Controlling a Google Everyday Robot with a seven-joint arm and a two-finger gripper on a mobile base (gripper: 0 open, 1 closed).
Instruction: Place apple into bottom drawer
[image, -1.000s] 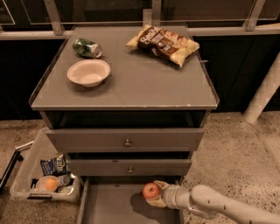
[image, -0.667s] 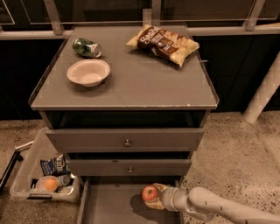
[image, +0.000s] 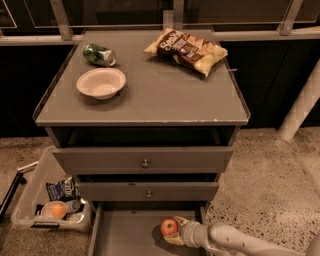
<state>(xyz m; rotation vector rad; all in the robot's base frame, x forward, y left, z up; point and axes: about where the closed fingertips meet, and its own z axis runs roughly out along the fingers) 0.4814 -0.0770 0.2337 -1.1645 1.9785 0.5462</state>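
Note:
The red-orange apple (image: 169, 226) is held between the fingers of my gripper (image: 173, 229), which is shut on it. The white arm reaches in from the lower right. The apple hangs just above the flat grey floor of the open bottom drawer (image: 130, 232), toward its right side. A shadow lies under the apple, so I cannot tell if it touches the floor.
Two drawer fronts with round knobs (image: 145, 163) sit above the open drawer. On the cabinet top are a white bowl (image: 101, 83), a green can (image: 98, 54) and a chip bag (image: 187, 49). A clear plastic bin (image: 50, 207) with a pale-orange round item stands at lower left.
The gripper with the apple has shifted slightly left and a little lower over the drawer floor. Nothing else has moved.

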